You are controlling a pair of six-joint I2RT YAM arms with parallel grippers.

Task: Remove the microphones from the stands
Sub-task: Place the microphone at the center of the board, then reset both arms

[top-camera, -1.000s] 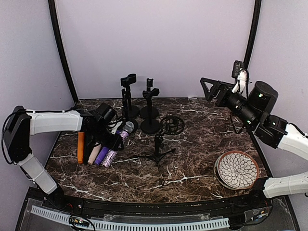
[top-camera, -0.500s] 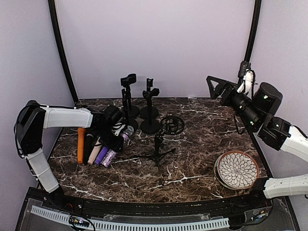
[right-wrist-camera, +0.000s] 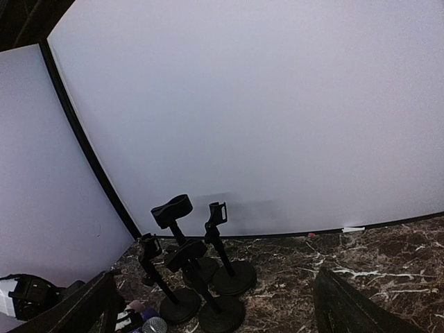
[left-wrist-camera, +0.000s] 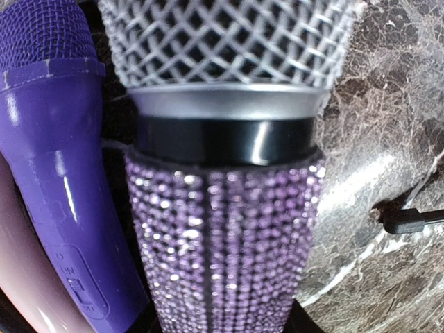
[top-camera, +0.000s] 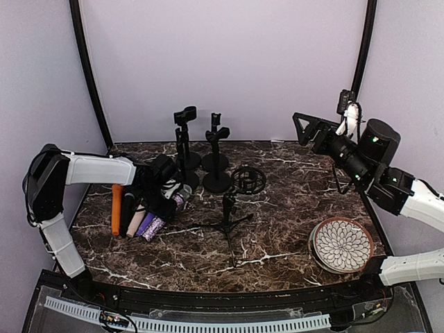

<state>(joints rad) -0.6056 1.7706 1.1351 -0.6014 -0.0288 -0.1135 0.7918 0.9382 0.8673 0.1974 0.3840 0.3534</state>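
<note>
- At the left of the table (top-camera: 277,208), a row of mics lies side by side, heads toward the back wall.
- The glitter mic (left-wrist-camera: 222,229) is the rightmost of the row. It lies flat on the marble, off the stands.
- Its body is covered in lilac stones, with a black band, a silver ring and a silver mesh head above.
- The purple mic (left-wrist-camera: 55,173) lies just beside it on the left. Small print sits by its slide switch, too blurred to read.
- A pale mic (top-camera: 136,220) and an orange mic (top-camera: 116,210) lie further left.
- The left gripper (top-camera: 166,186) is low over the glitter mic's head end. Only its fingertips show in the wrist view, so whether they clamp the mic cannot be told.
- Four desk stands (top-camera: 184,142) stand near the back, to the right of the row.
- A tripod (top-camera: 227,211) stands mid-table, with a shock mount (top-camera: 248,179) behind it.
- A patterned plate (top-camera: 341,244) lies near the right front.
- The right gripper (top-camera: 300,129) hangs high at the right rear, its fingers (right-wrist-camera: 90,309) wide apart and holding nothing.
- No brand name can be read on any item.
</note>
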